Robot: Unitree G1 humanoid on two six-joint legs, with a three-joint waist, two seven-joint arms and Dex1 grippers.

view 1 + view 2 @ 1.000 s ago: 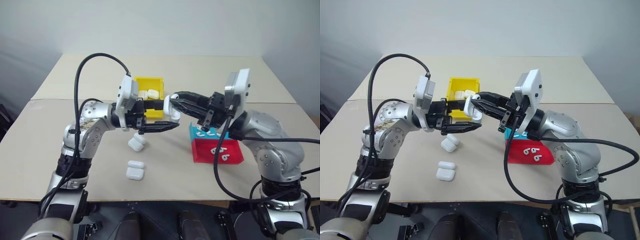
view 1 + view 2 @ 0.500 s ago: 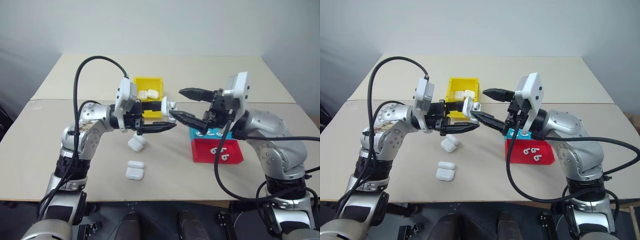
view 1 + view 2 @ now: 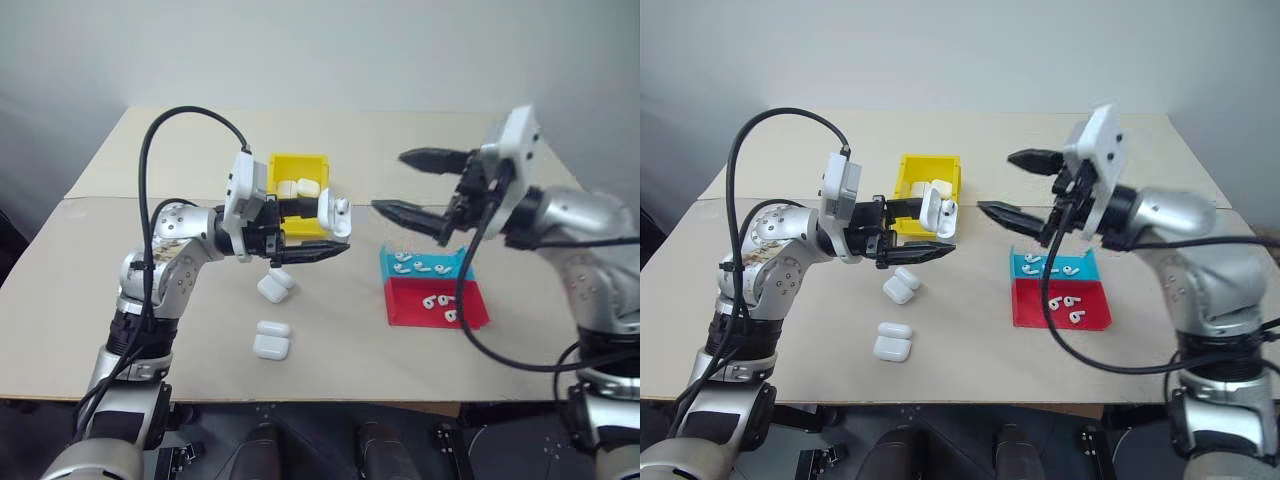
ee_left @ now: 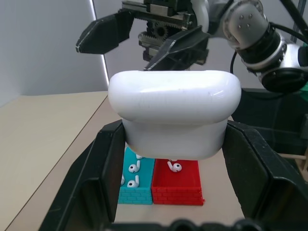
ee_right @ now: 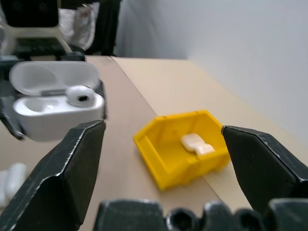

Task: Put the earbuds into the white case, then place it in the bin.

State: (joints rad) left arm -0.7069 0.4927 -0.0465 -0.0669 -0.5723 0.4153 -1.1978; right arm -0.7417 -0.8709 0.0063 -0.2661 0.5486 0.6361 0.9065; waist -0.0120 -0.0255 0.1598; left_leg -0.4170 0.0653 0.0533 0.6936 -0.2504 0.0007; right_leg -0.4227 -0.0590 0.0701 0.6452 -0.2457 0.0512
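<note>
The white case [image 3: 328,212] sits clamped in the left gripper [image 3: 318,232] above the surface [image 3: 330,330], its lid flipped open and one of the earbuds [image 5: 78,96] seated in one well while the well beside it looks empty; in the left wrist view the case's rounded body [image 4: 174,113] fills the gap between the two black fingers, which press on its sides. The right gripper [image 3: 416,185] hovers well apart from the case at about 3 o'clock, released, its jaws spread wide with nothing between them and open air all round. Directly behind the held case, toward 12 o'clock, stands the bin [image 3: 290,165], bright yellow, with two closed cases [image 3: 297,186] inside and its near rim hidden by the gripper. Loose earbuds lie at roughly 4 o'clock from the case, a few in the teal tray [image 3: 390,268] and a few in the red tray [image 3: 400,305], the two trays touching edge to edge. Below the left gripper, around 7 o'clock, one spare case lies open, and one more [image 3: 270,340] lies open nearer the surface's front edge. The stretch of surface between the trays and the spare cases is bare, as are the far half behind the bin and the left side out to the edge.
</note>
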